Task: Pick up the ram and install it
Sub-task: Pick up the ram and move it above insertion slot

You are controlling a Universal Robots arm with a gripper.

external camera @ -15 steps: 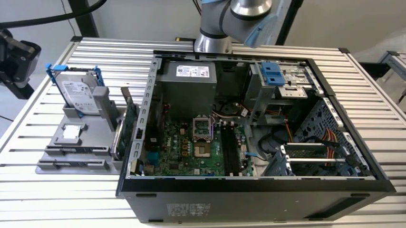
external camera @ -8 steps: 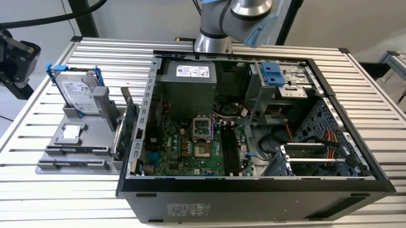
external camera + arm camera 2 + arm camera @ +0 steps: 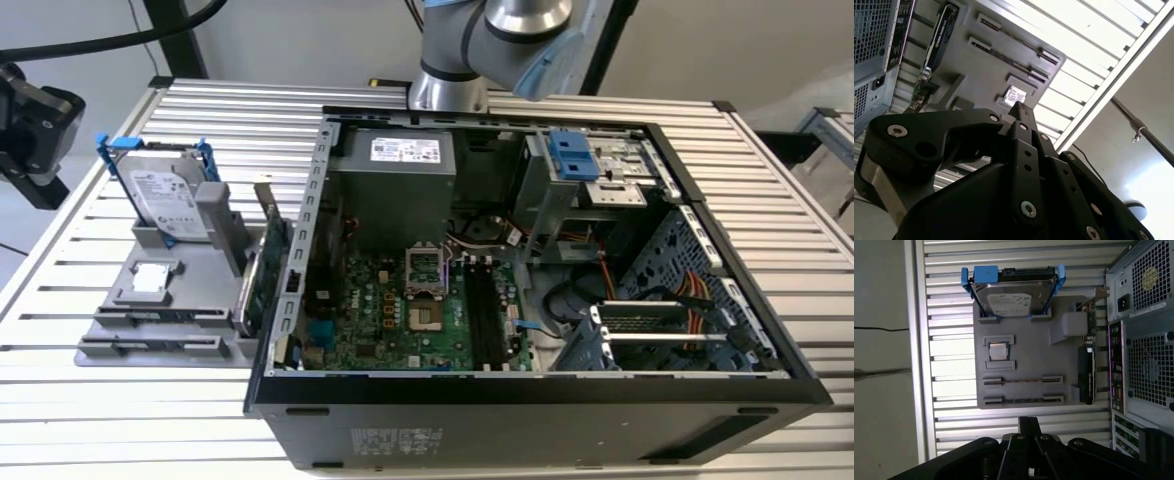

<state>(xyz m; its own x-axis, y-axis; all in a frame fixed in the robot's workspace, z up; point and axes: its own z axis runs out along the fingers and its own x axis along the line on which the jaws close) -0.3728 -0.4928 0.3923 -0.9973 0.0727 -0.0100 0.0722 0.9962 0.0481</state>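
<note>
The gripper (image 3: 1029, 422) is hovering high above the grey holder (image 3: 1054, 360), about over its slots. In both wrist views its fingers are looking clenched together, gripping nothing. The ram (image 3: 1023, 400) is sitting edge-on in the holder's long slot nearest the gripper, with a second thin stick (image 3: 1023, 381) lying in the slot beside it. Further along the holder, a small square chip (image 3: 999, 351) is resting in its pocket, and the hard drive (image 3: 1009, 295) in its blue frame is standing at the far end. The green expansion card (image 3: 1088, 325) is standing between the holder and the open computer case (image 3: 534, 400), whose motherboard (image 3: 400, 310) is lying exposed in the exterior view.
</note>
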